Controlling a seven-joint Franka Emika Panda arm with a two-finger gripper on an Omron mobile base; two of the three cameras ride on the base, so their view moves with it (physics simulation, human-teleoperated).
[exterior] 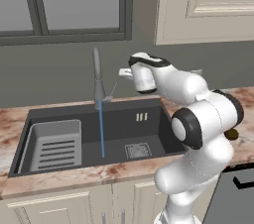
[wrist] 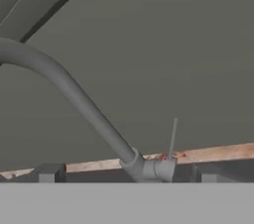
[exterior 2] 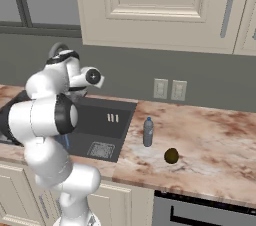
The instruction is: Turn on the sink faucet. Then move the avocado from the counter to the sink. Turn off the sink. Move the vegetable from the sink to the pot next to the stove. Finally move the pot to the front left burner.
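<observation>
The avocado [exterior 2: 171, 156] is lying on the counter [exterior 2: 210, 135], near its front edge and right of the sink [exterior: 89, 141], with a small bottle [exterior 2: 148, 132] standing just beyond it toward the basin. It is sitting clear on every side, well apart from the arm. Judged from its look, it is light, firm and rounded, with a smooth skin that is likely to slip or roll under an off-centre pinch. The safest hold is probably across its widest part, from above, with the fingers straddling it evenly and closing gently enough not to squeeze it out sideways.

Further in, the sink is receiving a thin blue stream of water that is falling from the faucet [exterior: 98, 82] to the basin floor between the slotted tray [exterior: 54, 143] and the drain grate [exterior: 137, 150]. The faucet step therefore appears done, and the avocado move appears to be the step in hand.

The gripper [exterior: 125, 73] is hovering at the back of the sink, just right of the faucet and close to its thin lever [wrist: 172, 139], touching nothing. Its fingers [wrist: 47, 174] are standing wide apart and holding nothing. The lever is standing tilted up from the faucet base.
</observation>
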